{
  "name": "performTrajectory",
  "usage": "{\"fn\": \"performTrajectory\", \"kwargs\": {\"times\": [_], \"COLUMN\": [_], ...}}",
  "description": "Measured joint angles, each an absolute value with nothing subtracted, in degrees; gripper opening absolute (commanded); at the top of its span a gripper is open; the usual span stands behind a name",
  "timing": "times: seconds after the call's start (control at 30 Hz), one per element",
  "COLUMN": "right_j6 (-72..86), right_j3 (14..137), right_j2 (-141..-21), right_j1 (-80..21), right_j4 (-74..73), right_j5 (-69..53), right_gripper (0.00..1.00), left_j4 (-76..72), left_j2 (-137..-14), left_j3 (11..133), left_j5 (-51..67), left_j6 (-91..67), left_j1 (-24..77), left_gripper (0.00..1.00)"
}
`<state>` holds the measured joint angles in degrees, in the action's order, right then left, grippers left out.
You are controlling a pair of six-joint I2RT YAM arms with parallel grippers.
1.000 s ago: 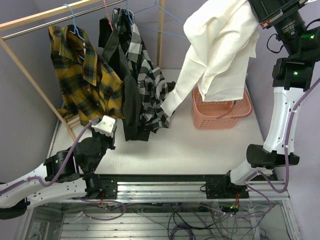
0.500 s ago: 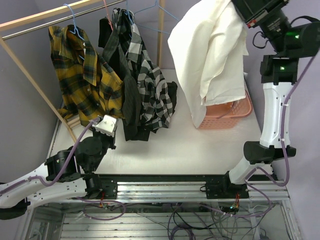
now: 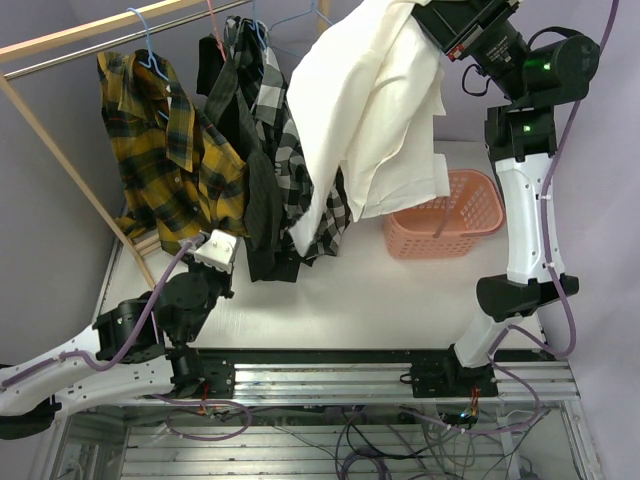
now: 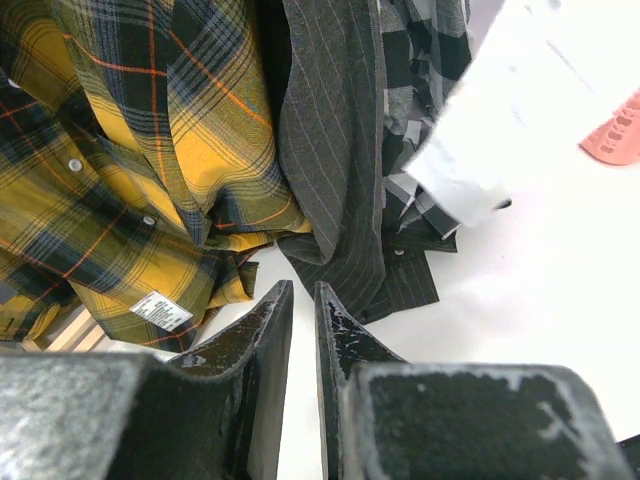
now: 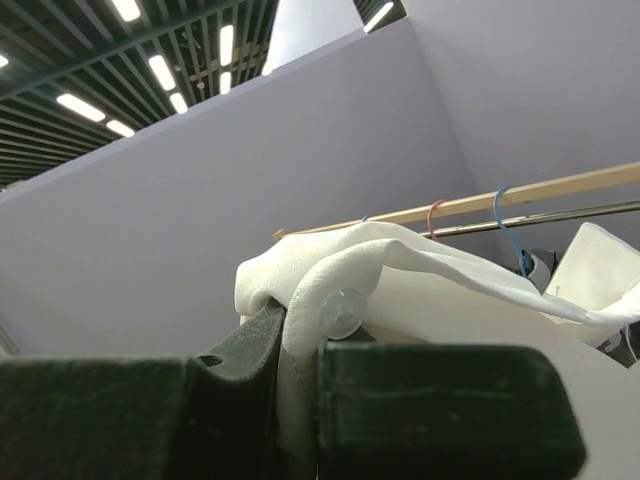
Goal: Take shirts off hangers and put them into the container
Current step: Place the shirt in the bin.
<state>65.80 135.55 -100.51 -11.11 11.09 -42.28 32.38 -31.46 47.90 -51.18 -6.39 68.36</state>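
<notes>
The plain white shirt (image 3: 370,130) hangs high from my right gripper (image 3: 425,12), which is shut on a buttoned edge of it (image 5: 300,325). Its tail drapes over the checked shirt (image 3: 300,160), left of the salmon-pink container (image 3: 470,215). The yellow plaid shirt (image 3: 170,150) and the charcoal pinstriped shirt (image 3: 255,200) hang on the rack from a light blue hanger (image 3: 145,40) and a pink hanger (image 3: 212,20). My left gripper (image 3: 215,243) rests low below the plaid shirt's hem; in the left wrist view its jaws (image 4: 303,295) stand a narrow gap apart, holding nothing.
A slanted wooden rack pole (image 3: 60,150) and a metal rail (image 3: 100,45) cross the back left. A bare blue hanger (image 3: 285,17) peeks out beside the white shirt. The aluminium base rail (image 3: 320,375) runs along the near table edge. Purple walls close both sides.
My right arm has swung left with the white shirt, from over the container to in front of the checked shirt. The left arm has stayed put.
</notes>
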Motion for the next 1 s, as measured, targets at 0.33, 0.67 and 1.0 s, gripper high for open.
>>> {"fn": "performTrajectory", "kwargs": {"times": [0.33,0.67,1.0], "right_j6": [68.34,49.19,26.98], "right_j3": [136.18,136.16,141.6], "right_j2": [-100.25,-92.12,-87.42], "right_j1": [-11.29,-1.69,-0.47], "right_j4": [15.0,-4.78,-13.61], "right_j5": [-42.98,-27.14,-3.05], "right_gripper": [0.0,0.0,0.0], "left_j4": [32.34,32.12,31.9], "left_j2": [-31.81,-32.29,-32.42], "left_j3": [47.46,47.13,47.11], "left_j5": [-51.18,-51.05,-50.85], "left_j6": [-6.33,-6.15,-6.17], "left_j1": [68.34,68.31,68.23], "left_gripper": [0.25,0.25,0.25]}}
